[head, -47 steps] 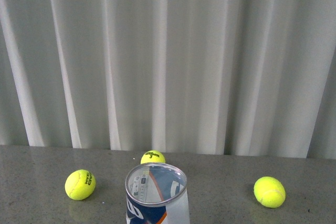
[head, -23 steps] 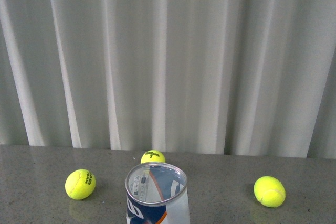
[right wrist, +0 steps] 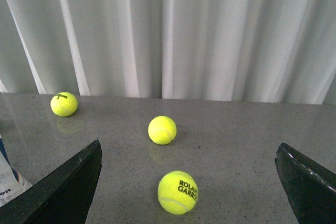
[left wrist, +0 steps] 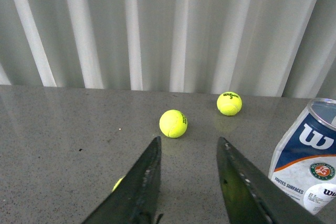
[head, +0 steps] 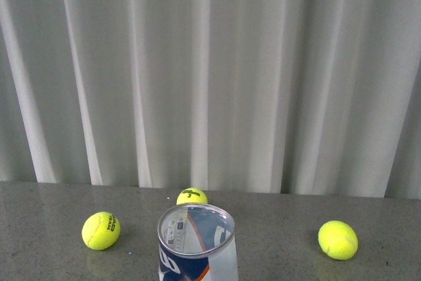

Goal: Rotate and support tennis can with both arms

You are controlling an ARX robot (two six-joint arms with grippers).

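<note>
Barely anything has moved up front: the can [head: 196, 245] stands upright at the tabletop's [head: 52, 261] near edge, untouched. My left gripper [left wrist: 186, 182], jaws narrowly apart, hovers beside it; my right gripper [right wrist: 189, 182] gapes wide, holding nothing. No contact yet.

Tennis can [head: 196, 245]: lower body running off the front view's bottom edge; base not showing. Same can in right wrist view: only a sliver showing at the frame edge. 1 yellow ball [left wrist: 117, 183]: mostly hiding behind a left finger [left wrist: 142, 182]. Both wrist views: gripper bases lying out of frame.
</note>
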